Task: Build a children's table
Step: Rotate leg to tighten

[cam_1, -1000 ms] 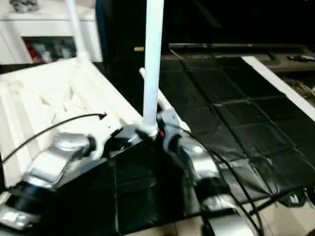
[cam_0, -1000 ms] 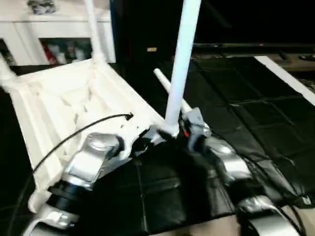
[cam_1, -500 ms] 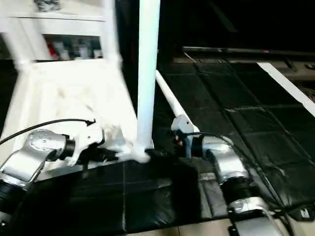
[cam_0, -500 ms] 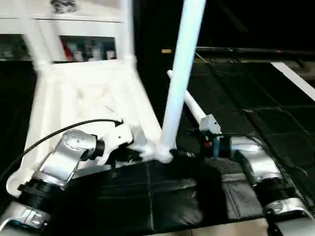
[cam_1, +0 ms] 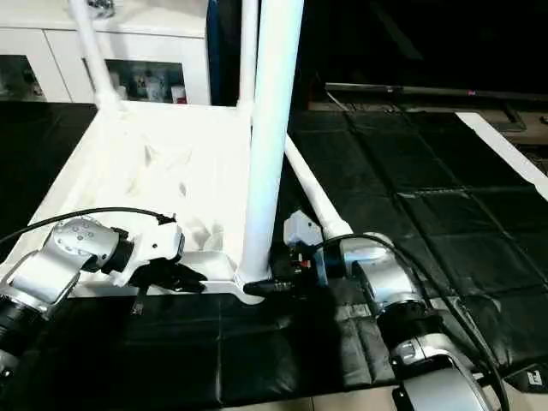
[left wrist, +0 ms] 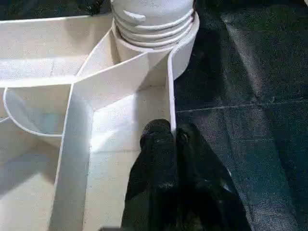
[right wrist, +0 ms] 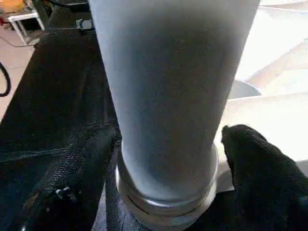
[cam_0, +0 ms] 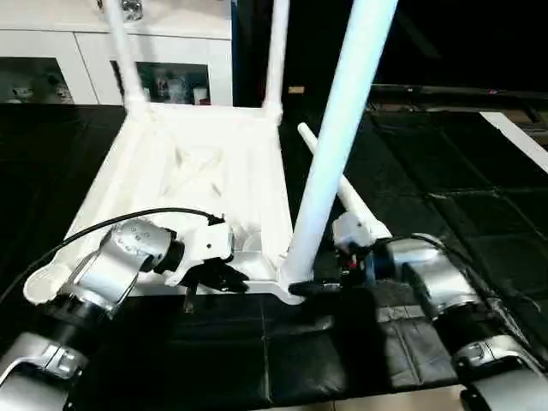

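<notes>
Beside the upright leg (right wrist: pixel 163 96), right tool (right wrist: pixel 166 159) level, fingers astride.

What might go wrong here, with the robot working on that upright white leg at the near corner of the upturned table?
1. The near leg shows screw threads above its socket in the left wrist view, so it may be only partly in and could lean.
2. The right end effector straddles the leg with open fingers; closing off-centre might push it askew.
3. The left end effector pinches only a thin rib of the table top, so the top could slip.
</notes>
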